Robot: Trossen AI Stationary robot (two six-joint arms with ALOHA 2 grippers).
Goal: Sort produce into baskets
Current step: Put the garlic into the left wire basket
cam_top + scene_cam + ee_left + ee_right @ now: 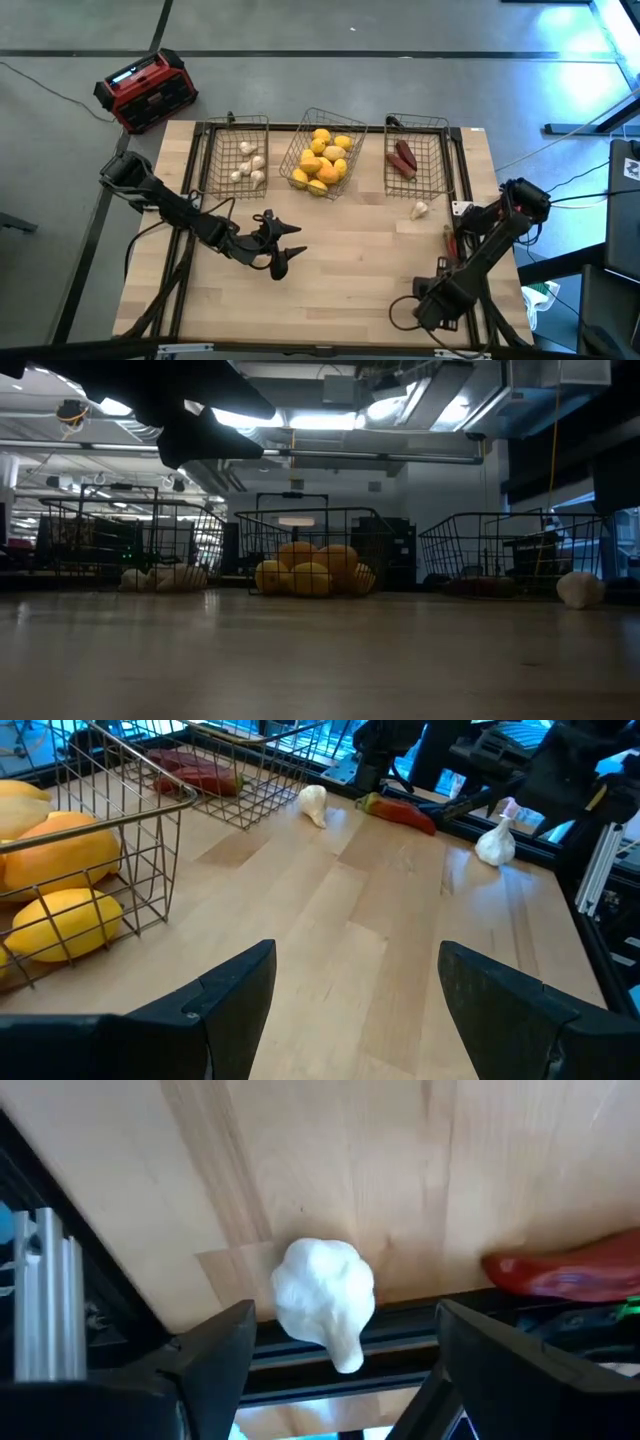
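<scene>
The right claw [340,1370] hangs open right above a white garlic bulb [325,1295] at the bench's [340,260] four o'clock edge, so it should drop straight, straddle the bulb, and close gently, while the left claw [283,247] waits open mid-bench.

Grey floor [400,30], bright ceiling lights [300,420]

Overhead light falls evenly on the table [340,270], with soft shadows. The low view is dim and backlit by ceiling lamps [395,405]. The right wrist view is blurred close up.
</scene>
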